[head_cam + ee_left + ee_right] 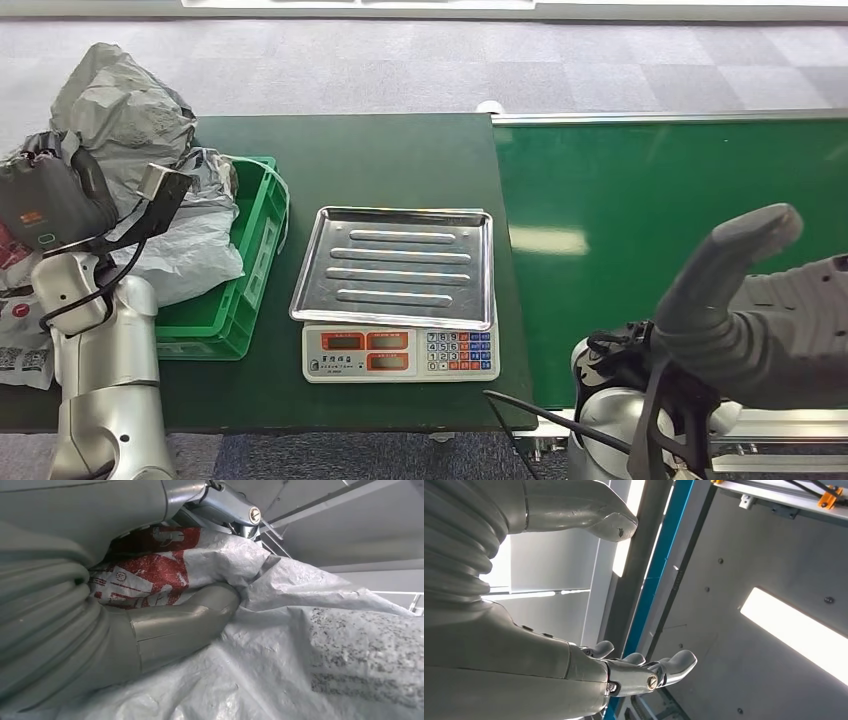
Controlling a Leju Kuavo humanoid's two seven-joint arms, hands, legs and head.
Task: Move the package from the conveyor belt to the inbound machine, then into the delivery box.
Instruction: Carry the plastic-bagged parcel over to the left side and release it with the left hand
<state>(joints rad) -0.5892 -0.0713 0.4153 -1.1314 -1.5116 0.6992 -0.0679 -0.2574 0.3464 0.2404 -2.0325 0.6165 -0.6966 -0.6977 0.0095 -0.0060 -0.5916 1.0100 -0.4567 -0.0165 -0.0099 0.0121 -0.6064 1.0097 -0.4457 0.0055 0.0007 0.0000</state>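
Observation:
A grey plastic package (280, 595) with red print lies against my left hand (75, 645), whose thumb (185, 617) presses into it. In the head view my left hand (45, 205) is at the far left, beside the green delivery box (250, 255), and the printed package (18, 345) shows at the picture's left edge below it. The scale with its steel tray (392, 265) has nothing on it. The green conveyor belt (680, 190) carries nothing. My right hand (745, 300) hovers palm up over the belt's near edge, its fingers (674, 664) spread and holding nothing.
Several crumpled grey bags (125, 115) are piled in and over the delivery box. The scale's display and keypad (400, 352) face me on the dark green table (380, 155). The belt's metal frame (780, 440) runs along the front right.

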